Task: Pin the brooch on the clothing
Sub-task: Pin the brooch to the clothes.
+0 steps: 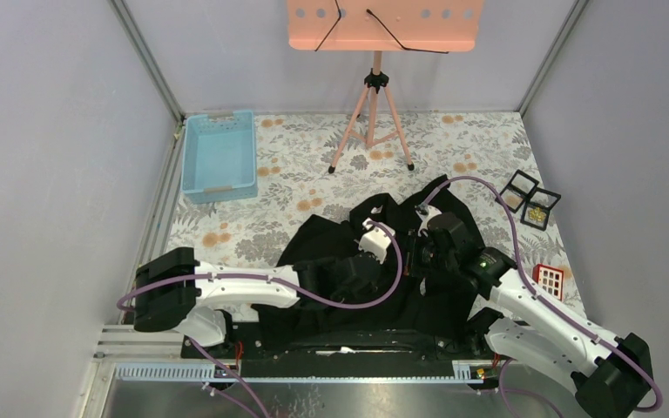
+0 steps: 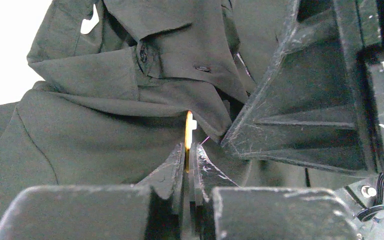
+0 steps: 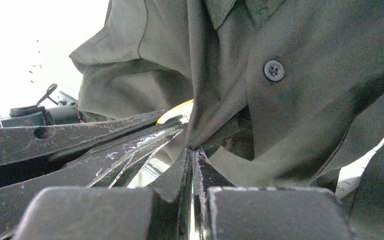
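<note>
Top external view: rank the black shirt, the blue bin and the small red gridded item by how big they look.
1. black shirt, by far the largest.
2. blue bin.
3. red gridded item, clearly smallest.

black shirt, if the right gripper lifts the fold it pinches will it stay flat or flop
Likely floppy: the shirt lies rumpled in soft folds that crease toward the right gripper. Probably light, so the pinched fold should lift first while the rest sags and trails.

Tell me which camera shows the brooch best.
Left wrist: the brooch stands edge-on, gold, pinched in the left gripper at the shirt. Right wrist shows only a gold sliver behind a fold. From the top it cannot be made out.
</note>
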Tool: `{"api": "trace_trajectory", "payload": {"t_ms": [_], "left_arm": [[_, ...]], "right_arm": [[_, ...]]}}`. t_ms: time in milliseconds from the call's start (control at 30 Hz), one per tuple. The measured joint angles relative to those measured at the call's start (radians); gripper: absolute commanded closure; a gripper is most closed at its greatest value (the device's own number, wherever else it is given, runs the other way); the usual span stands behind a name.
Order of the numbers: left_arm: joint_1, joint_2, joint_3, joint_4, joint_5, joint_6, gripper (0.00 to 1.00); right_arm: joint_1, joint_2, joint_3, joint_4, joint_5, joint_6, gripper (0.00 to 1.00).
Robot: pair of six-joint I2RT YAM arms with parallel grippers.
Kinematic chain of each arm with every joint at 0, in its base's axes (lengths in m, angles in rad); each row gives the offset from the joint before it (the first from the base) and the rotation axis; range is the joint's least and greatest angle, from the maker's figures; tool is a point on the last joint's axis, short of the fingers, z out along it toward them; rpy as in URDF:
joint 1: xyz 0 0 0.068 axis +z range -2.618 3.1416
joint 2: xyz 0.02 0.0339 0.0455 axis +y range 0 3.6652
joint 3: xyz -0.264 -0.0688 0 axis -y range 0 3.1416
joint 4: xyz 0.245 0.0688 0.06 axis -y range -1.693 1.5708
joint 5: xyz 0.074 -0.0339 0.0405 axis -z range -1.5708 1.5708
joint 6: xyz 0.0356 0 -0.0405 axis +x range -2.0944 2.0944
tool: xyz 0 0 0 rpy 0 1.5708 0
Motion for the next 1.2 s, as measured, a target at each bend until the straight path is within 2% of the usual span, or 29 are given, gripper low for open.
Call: {"api": "trace_trajectory", "payload": {"t_ms": [1200], "left_arm": [[0.000,0.019,0.003,0.045,-0.032,-0.003,1.00]], "right_arm": [[0.000,0.018,-0.014,0.030,-0.035,0.000,1.00]]}}
